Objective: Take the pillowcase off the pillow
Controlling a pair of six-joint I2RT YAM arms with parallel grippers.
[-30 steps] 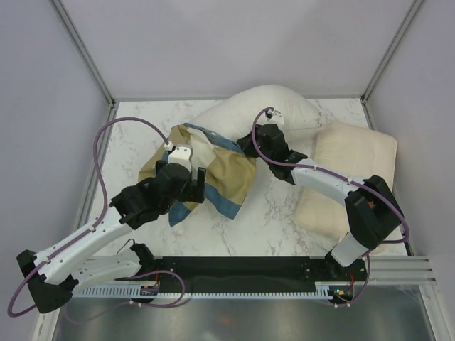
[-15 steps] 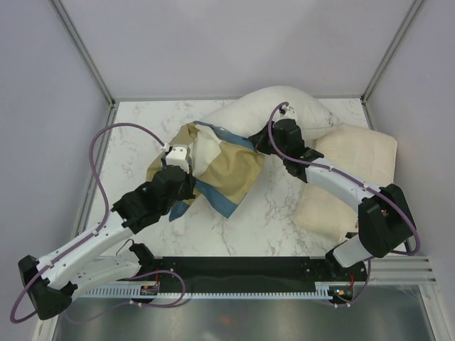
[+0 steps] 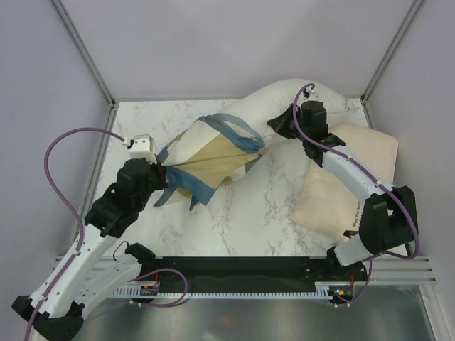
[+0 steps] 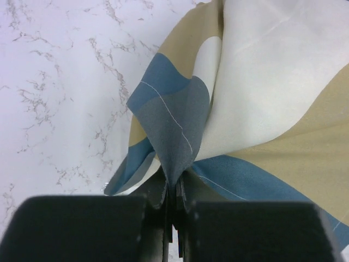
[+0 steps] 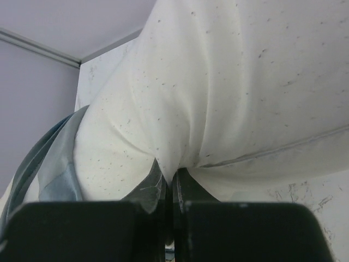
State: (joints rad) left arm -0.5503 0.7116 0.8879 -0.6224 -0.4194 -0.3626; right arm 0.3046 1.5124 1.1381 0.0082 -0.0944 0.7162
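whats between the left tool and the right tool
In the top view, the pillowcase stretches from the left tool, then the bared pillow runs to the right tool.

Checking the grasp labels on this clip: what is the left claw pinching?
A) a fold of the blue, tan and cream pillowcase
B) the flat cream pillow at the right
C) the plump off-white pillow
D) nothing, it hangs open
A: the left wrist view shows the left claw shut on a gathered blue fold of the pillowcase; the pillow is pinched by the right claw.
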